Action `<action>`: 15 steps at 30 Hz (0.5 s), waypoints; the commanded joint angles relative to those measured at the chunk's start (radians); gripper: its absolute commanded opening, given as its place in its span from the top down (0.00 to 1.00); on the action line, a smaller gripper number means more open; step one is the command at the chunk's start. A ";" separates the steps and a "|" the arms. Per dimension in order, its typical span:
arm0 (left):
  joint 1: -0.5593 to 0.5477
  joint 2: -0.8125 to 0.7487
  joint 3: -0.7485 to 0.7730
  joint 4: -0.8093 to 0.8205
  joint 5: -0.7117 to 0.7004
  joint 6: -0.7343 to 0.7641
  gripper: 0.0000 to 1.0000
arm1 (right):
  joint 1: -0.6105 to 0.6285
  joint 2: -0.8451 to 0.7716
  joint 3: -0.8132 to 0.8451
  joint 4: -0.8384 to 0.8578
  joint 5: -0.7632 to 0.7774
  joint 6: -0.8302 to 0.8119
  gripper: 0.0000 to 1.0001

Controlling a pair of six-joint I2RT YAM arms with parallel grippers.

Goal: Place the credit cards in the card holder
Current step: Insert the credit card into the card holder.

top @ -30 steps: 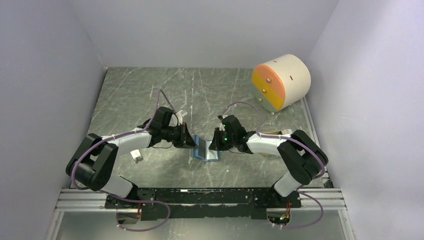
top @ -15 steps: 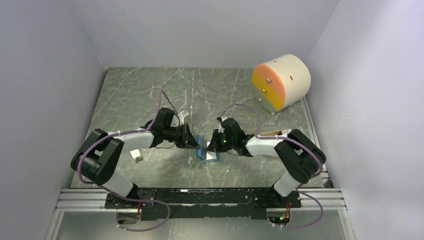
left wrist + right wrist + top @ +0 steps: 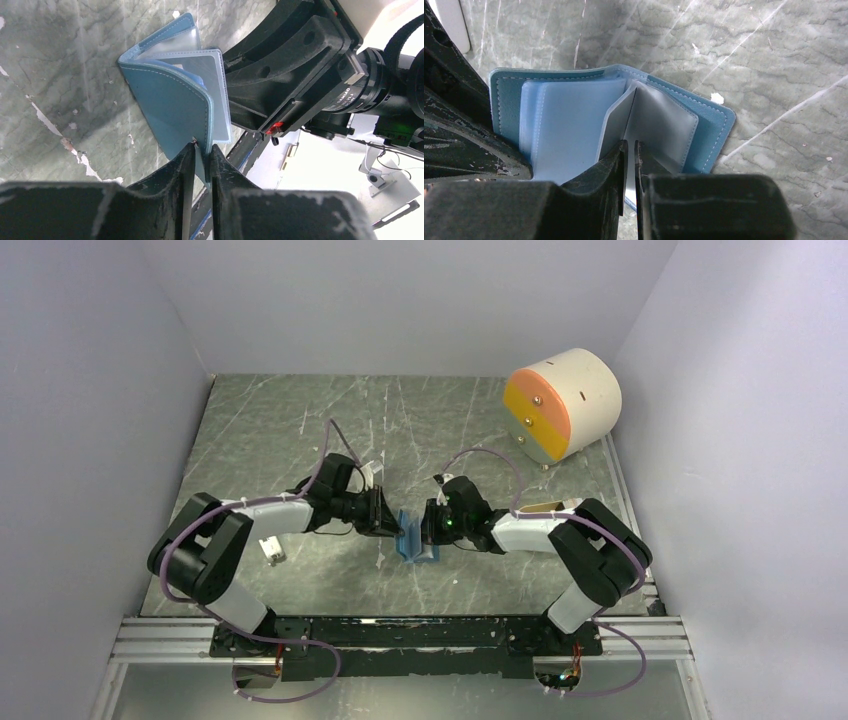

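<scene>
The left gripper [image 3: 201,150] has advanced and the stitched blue card holder [image 3: 170,100] now stands folded in a V on the marbled table [image 3: 774,60], jaws narrow astride its cover, clamping unclear, while the right gripper [image 3: 630,145] rests against a translucent sleeve [image 3: 664,125].

The card holder [image 3: 415,540] is a blue folding wallet with a paler blue inside, standing half-open on its edge at the middle of the desk. Its inner leaves are fanned apart. One grey leaf [image 3: 212,90] may be a sleeve or one of the credit cards; the view does not settle it.
</scene>
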 commanded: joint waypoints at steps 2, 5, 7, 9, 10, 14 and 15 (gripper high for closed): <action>-0.019 0.024 0.042 -0.079 -0.049 0.052 0.82 | 0.010 -0.007 0.008 -0.108 0.046 -0.026 0.82; -0.018 0.021 0.041 -0.103 -0.072 0.062 0.85 | 0.005 -0.051 0.017 -0.166 0.086 -0.045 0.79; -0.019 0.017 0.034 -0.096 -0.075 0.058 0.85 | -0.010 -0.076 0.027 -0.217 0.110 -0.064 0.77; -0.019 0.009 0.022 -0.085 -0.077 0.050 0.86 | -0.031 -0.104 0.027 -0.242 0.109 -0.076 0.76; -0.019 0.003 0.017 -0.079 -0.078 0.046 0.86 | -0.041 -0.122 0.028 -0.255 0.109 -0.084 0.75; -0.019 -0.014 0.008 -0.082 -0.084 0.046 0.86 | -0.063 -0.181 0.052 -0.328 0.129 -0.115 0.70; -0.019 -0.018 0.008 -0.088 -0.087 0.049 0.86 | -0.065 -0.198 0.058 -0.343 0.135 -0.121 0.69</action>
